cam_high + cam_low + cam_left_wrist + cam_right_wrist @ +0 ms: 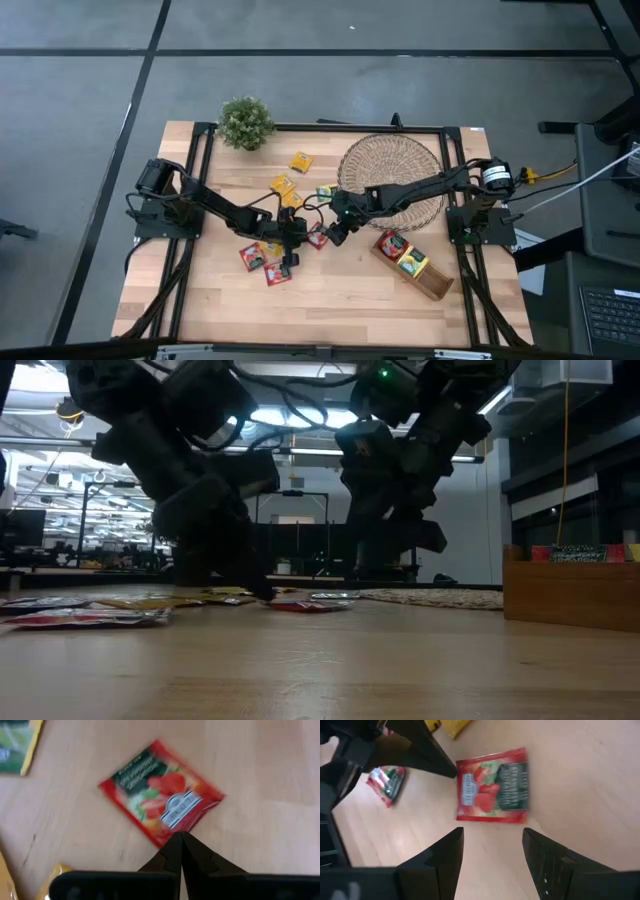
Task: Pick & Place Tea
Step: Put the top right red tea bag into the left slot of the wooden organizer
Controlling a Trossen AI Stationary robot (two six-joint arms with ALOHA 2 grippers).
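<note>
A red strawberry tea sachet (318, 239) (160, 792) (494, 786) lies flat on the table between my two grippers. My left gripper (297, 236) (180, 837) is shut, and its tips are at the sachet's edge. My right gripper (336, 233) (492, 847) is open and hovers just short of the sachet's opposite side, touching nothing. Other sachets lie flat nearby: two red ones (262, 264), yellow ones (286, 190) and a green one (325, 190). Some sachets (402, 254) sit in the wooden tray (432, 284). My left gripper meets the red sachet with its shut fingertips (176, 842) at one edge, close to a corner (172, 831) (458, 766). It comes slanting down from the table's left. The sachet lies flat on the wood. Whether the tips press on it or only touch it, I cannot tell.
A round woven mat (392, 178) lies under the right arm toward the far right. A small potted plant (246, 122) stands at the far left corner. The wooden tray lies slantwise near the right edge. Bare wood (340, 300) runs along the near edge.
</note>
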